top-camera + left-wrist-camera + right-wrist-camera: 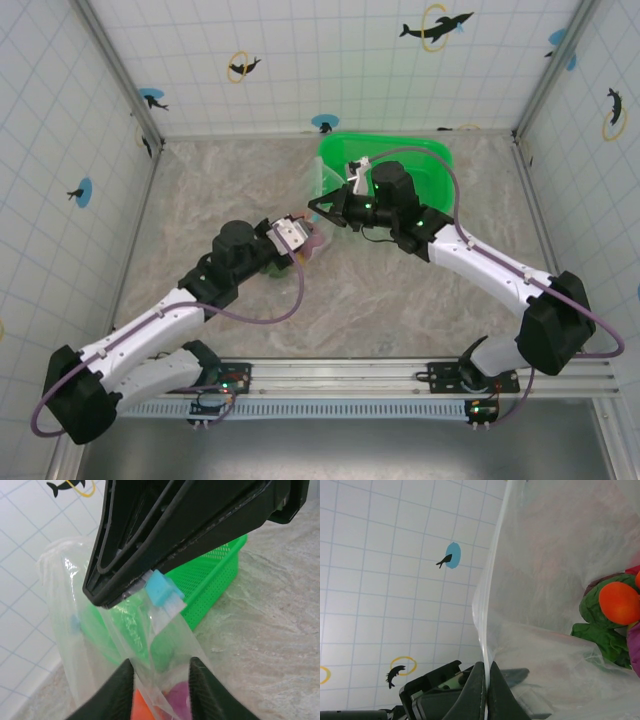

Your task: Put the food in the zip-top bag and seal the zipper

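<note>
- the bag (545, 580) is held upright just off the basket's (435, 160) front-left corner, between the two grippers
- right gripper (487, 672) is clamped tight on the zipper (481, 630) at the bag's top edge, with no gap between the fingers. it reaches in from the basket side
- from the left wrist you can see a little blue slider (160, 587) right where the right gripper pinches, with the basket behind it
- left gripper (161, 667) is on the bag's far side from the basket. its jaws are partway apart and straddle the bag's top fold. there's film between the fingers, and it doesn't look squeezed
- the food is down in the bag: an orange piece (619, 602) lying against a dark green one (600, 632), and a purple one (177, 700) next to them
- bag mouth looks unsealed between the two grippers
</note>
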{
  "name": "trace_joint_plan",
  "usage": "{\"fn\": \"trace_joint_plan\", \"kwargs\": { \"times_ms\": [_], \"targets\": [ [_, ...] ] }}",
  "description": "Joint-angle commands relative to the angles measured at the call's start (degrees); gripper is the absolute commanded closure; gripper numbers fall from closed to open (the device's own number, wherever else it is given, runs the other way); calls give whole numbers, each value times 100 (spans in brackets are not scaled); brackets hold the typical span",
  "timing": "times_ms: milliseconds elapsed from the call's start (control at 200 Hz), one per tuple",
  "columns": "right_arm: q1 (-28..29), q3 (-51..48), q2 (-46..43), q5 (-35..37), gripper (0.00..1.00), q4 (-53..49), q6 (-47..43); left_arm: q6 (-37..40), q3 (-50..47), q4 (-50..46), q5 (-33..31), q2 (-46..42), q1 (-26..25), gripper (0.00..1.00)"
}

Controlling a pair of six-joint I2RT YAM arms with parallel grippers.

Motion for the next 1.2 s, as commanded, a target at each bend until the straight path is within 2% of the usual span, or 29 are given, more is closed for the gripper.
{"fn": "trace_joint_plan", "kwargs": {
  "times_ms": [0,140,210,265,315,390,430,510,576,691,806,881,1016,1196],
  "targets": [
    [44,-132,-219,-30,97,368,50,96,248,394,64,50,-27,76],
    [17,-213,-263,48,96,401,95,35,237,392,162,-51,-27,90],
    [-19,-233,-284,56,95,447,144,17,210,391,186,-103,-27,100],
    [-59,-225,-293,67,92,456,165,-12,217,369,158,-109,-27,100],
    [-100,-198,-303,45,83,463,175,-71,265,333,94,-112,-27,100],
    [-199,-155,-357,14,60,491,97,-287,399,224,-11,-93,-28,100],
    [-280,-107,-409,14,51,434,6,-370,508,116,-27,-78,-19,100],
    [-528,3,-576,34,44,214,-228,-490,746,-169,67,-80,-10,100],
    [-776,159,-738,-25,43,24,-583,-730,981,-398,247,-43,49,100],
    [-1173,1096,-751,49,43,-1484,-2023,-1319,1471,-780,815,76,335,100],
    [-1187,1703,-744,732,43,-2585,-3614,-1769,1781,-890,1657,197,718,100],
    [-1183,1449,-979,822,42,-2455,-4308,-1868,1862,-911,2092,353,769,100],
    [-1133,374,-1769,748,44,-1350,-5426,-1843,2338,-1152,2745,722,784,100],
    [-1061,155,-2033,402,43,-1464,-6729,-1752,2670,-1363,3489,1010,782,100]
  ]
}}
